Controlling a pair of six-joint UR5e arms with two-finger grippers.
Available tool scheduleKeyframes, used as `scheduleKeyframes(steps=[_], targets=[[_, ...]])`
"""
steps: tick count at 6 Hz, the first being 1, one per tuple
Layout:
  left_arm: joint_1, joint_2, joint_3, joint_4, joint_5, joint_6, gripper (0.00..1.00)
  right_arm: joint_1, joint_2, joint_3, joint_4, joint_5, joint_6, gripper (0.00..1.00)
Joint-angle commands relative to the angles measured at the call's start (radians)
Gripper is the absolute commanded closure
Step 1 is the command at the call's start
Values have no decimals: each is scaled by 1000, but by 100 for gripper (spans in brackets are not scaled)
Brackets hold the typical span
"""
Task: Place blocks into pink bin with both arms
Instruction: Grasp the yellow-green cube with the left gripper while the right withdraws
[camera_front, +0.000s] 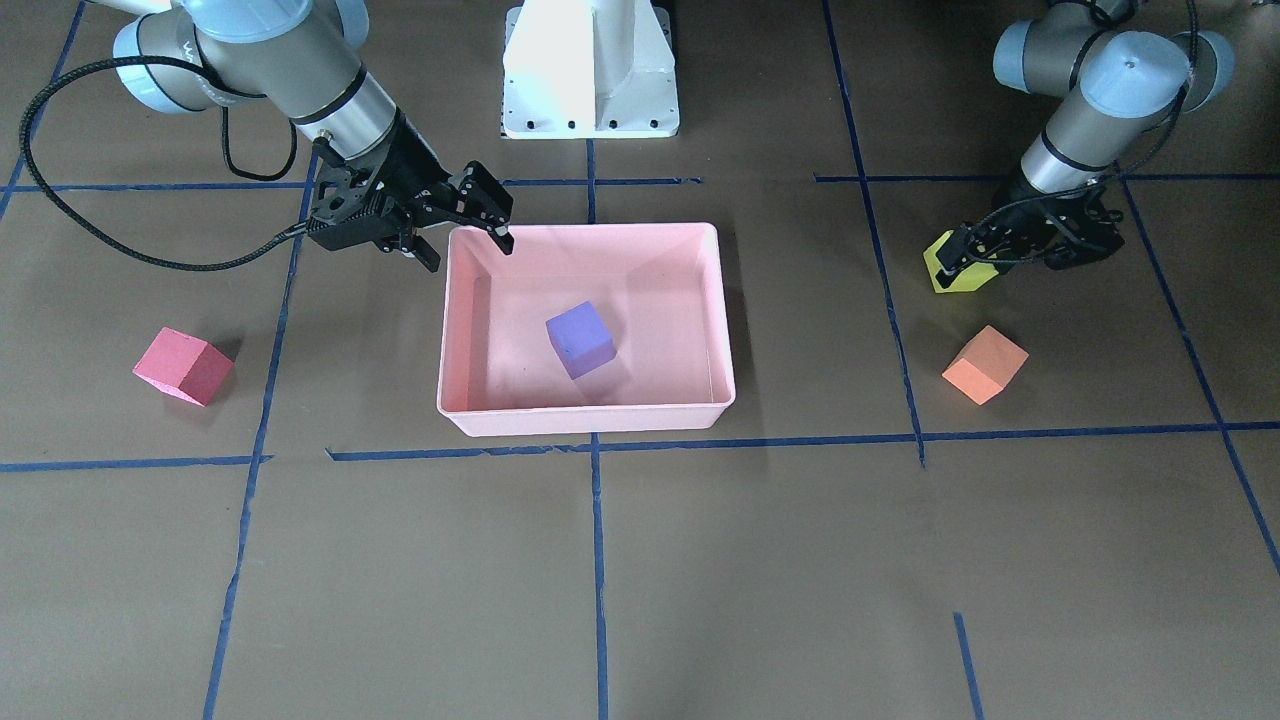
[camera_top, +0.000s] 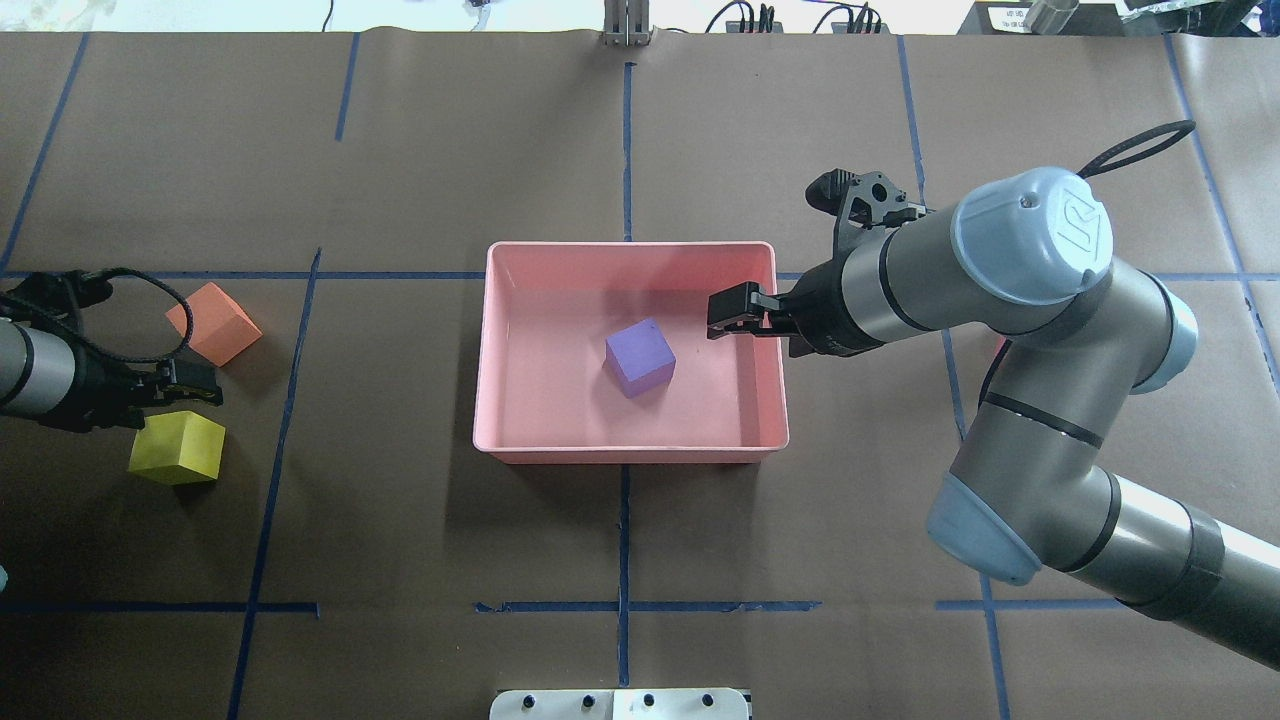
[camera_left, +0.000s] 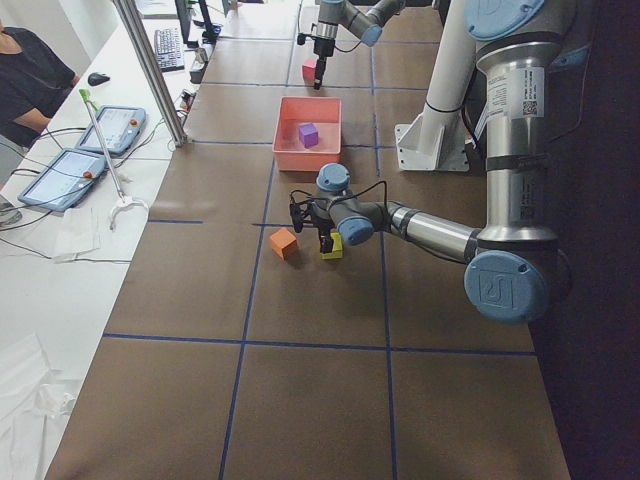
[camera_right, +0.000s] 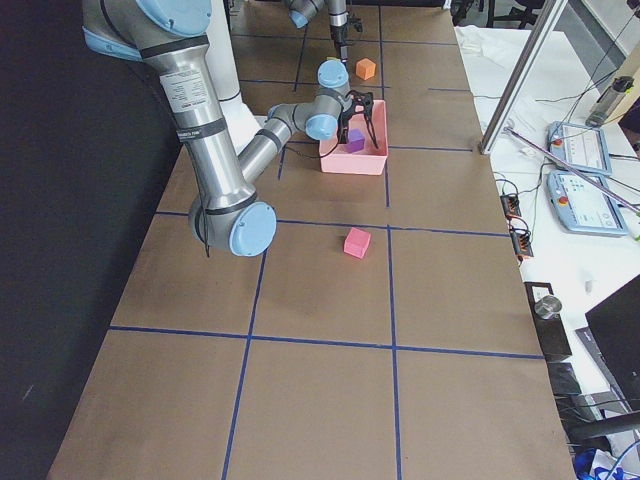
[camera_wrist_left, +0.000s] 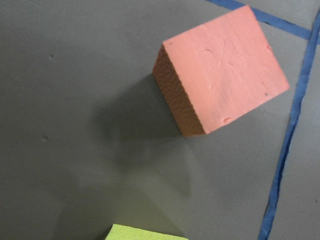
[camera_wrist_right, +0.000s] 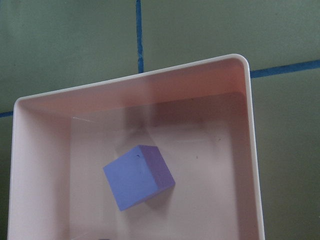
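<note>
The purple block (camera_front: 579, 339) lies inside the pink bin (camera_front: 590, 420), also in the right wrist view (camera_wrist_right: 137, 177). My right gripper (camera_front: 468, 255) is open and empty over the bin's rim on my right side (camera_top: 735, 315). The yellow-green block (camera_top: 178, 448) rests on the table at my far left. My left gripper (camera_top: 190, 385) is open, low and right beside it, between it and the orange block (camera_top: 213, 322). The left wrist view shows the orange block (camera_wrist_left: 225, 65) and the yellow-green block's top edge (camera_wrist_left: 145, 234). The red block (camera_front: 183, 365) lies on the table on my right, mostly hidden by my right arm in the overhead view.
The white pedestal base (camera_front: 590, 70) stands behind the bin. Blue tape lines (camera_front: 600, 560) grid the brown table. Operator tablets (camera_left: 75, 170) sit on a side bench beyond the table.
</note>
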Motion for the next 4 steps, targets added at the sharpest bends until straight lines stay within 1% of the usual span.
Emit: scheduleKeyframes(steps=[1, 2, 3, 4], targets=[[-7, 22, -16, 2, 1, 18, 0, -2, 0, 0, 0, -2, 1, 0], [-4, 28, -29, 2, 1, 19, 0, -2, -2, -1, 0, -4, 1, 0], [8, 36, -22, 2, 1, 19, 0, -4, -2, -1, 0, -4, 3, 0], [49, 38, -17, 2, 1, 18, 0, -2, -3, -4, 0, -4, 3, 0]])
